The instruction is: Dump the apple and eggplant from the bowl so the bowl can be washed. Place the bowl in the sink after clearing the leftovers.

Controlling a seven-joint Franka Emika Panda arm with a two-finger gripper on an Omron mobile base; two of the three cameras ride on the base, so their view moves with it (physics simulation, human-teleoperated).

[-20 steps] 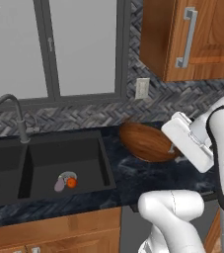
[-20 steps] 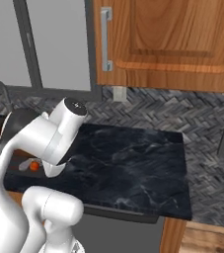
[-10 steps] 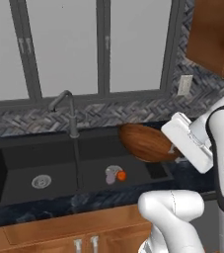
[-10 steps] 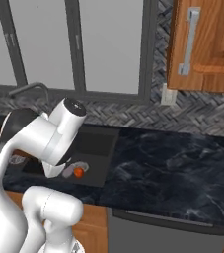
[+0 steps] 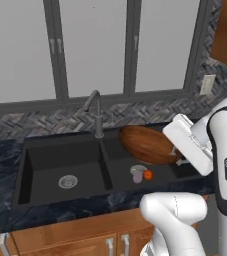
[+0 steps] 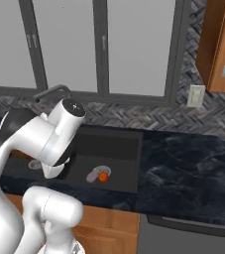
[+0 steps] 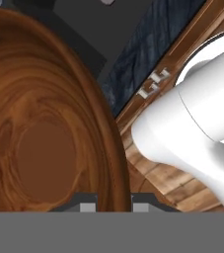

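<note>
Base travel is the main change: over the last second both base views have slid along the bench (image 6: 193, 163), so the sink (image 5: 65, 165) now sits squarely ahead, while the arm's pose looks the same. That likely puts the bowl (image 5: 147, 145) within reach of a basin.

The pincer (image 7: 112, 205) is clamped on the bowl's rim, one tip on each side of the wall, holding the bowl tipped on edge above the right basin; in the hand view its glossy inside is bare.

One apple (image 5: 148, 174) and one eggplant (image 5: 137, 177) lie touching beside the right drain, so the dumping looks done. Count: one bowl, one apple, one eggplant, two basins, two drains, one faucet (image 5: 96, 112). Lowering the bowl into the sink is what remains, ideally clear of the two leftovers.
</note>
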